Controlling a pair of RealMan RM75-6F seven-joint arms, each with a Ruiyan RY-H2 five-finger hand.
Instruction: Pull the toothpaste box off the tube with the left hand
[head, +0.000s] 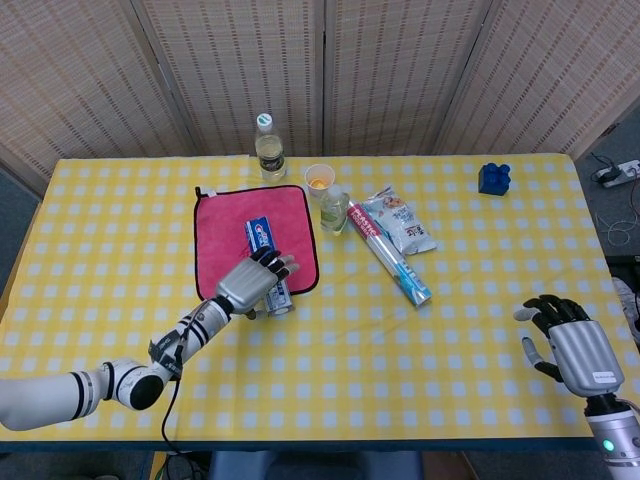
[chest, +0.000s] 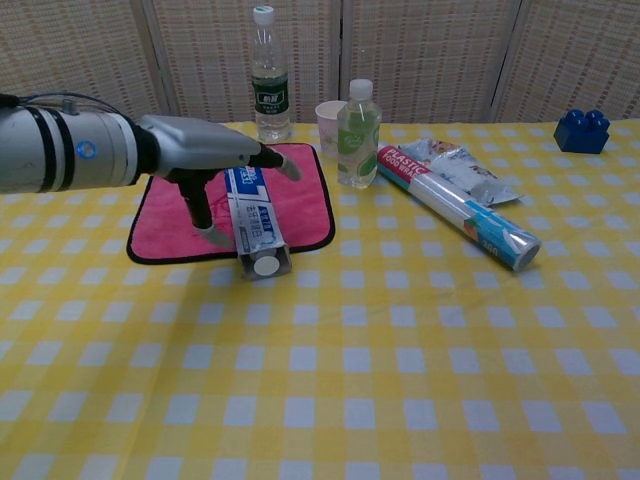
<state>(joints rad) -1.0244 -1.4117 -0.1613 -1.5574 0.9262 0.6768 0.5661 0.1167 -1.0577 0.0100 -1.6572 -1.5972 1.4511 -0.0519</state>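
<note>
The blue and white toothpaste box lies on a pink cloth. Its near end hangs over the cloth's front edge, and the tube's white cap shows in that open end. My left hand hovers over the middle of the box with its fingers spread across it; the thumb hangs down along the box's left side. I see no firm grip. My right hand stays at the table's near right corner, fingers apart and holding nothing.
Behind the cloth stands a water bottle; a paper cup and a small bottle stand by its back right corner. A wrap roll and a snack packet lie to the right. A blue block sits far right.
</note>
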